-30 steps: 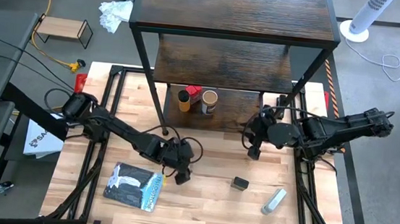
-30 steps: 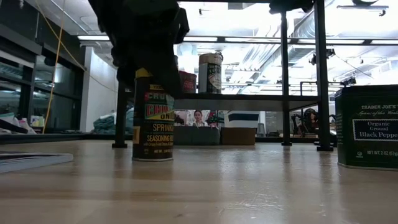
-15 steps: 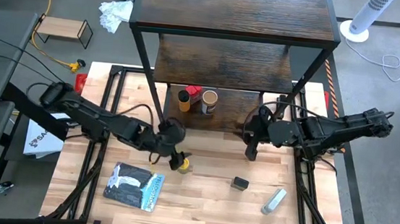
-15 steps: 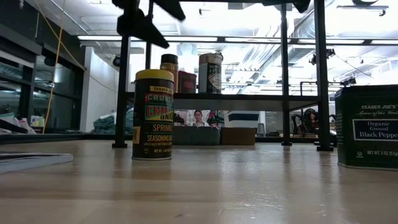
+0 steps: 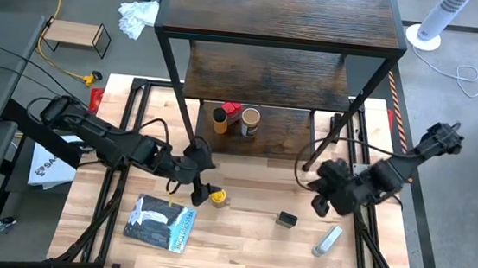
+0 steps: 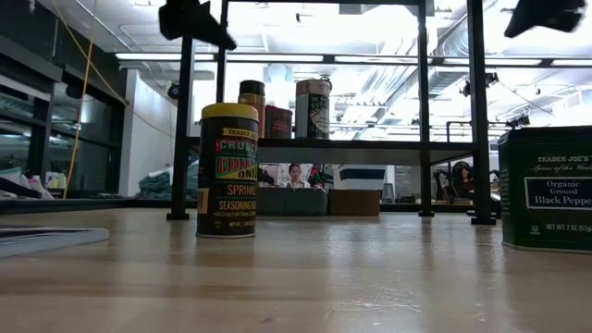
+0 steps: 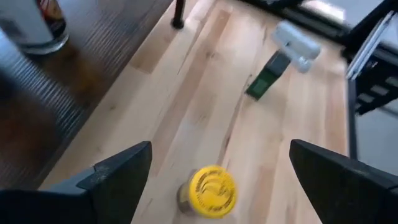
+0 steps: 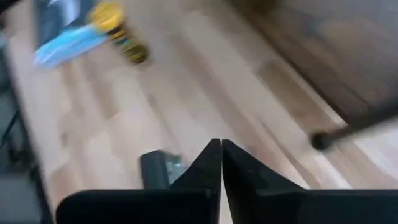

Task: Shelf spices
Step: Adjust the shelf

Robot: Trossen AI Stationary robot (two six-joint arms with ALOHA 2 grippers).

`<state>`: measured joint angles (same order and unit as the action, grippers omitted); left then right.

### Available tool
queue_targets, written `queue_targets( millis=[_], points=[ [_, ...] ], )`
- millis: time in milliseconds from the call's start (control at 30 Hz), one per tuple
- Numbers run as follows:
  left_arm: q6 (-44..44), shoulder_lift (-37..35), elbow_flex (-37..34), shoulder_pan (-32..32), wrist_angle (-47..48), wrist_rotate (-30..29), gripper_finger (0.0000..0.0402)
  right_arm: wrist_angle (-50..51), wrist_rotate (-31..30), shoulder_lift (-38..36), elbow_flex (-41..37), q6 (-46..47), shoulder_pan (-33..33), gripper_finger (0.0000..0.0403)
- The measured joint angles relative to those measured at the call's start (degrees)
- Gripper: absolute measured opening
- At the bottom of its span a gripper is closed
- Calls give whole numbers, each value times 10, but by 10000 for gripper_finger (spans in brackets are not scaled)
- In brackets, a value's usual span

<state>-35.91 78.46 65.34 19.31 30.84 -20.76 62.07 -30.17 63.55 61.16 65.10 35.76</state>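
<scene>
Right end effector has closed empty and moved nearer the black tin.

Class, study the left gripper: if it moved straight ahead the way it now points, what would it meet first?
Most likely the yellow-lidded jar, which stands on the table between the open fingers of the left gripper. Depth is uncertain; it might pass above the lid.

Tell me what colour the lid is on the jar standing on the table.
Yellow lid, clearest in the left wrist view.
</scene>
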Motion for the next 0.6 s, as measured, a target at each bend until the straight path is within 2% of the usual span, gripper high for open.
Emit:
queue_targets(
  millis=[67,133,267,367,467,500,600],
  points=[
    [-8,1,0,0,14,-8,371,54,-51,0,-6,105,36,2],
    [-13,0,0,0,25,-46,351,105,-99,0,-13,205,64,2],
    [-22,0,0,-1,57,-116,259,161,-167,-2,-21,329,93,1],
    [-40,0,0,-9,71,-150,152,166,-213,-6,-21,354,91,0],
    [-41,0,0,-20,72,-166,34,161,-233,-7,-21,352,74,0],
    [-45,0,0,-25,71,-172,19,161,-236,-7,-21,349,68,0],
    [-47,0,0,-39,72,-181,14,162,-259,-7,-21,327,46,0]
  ],
)
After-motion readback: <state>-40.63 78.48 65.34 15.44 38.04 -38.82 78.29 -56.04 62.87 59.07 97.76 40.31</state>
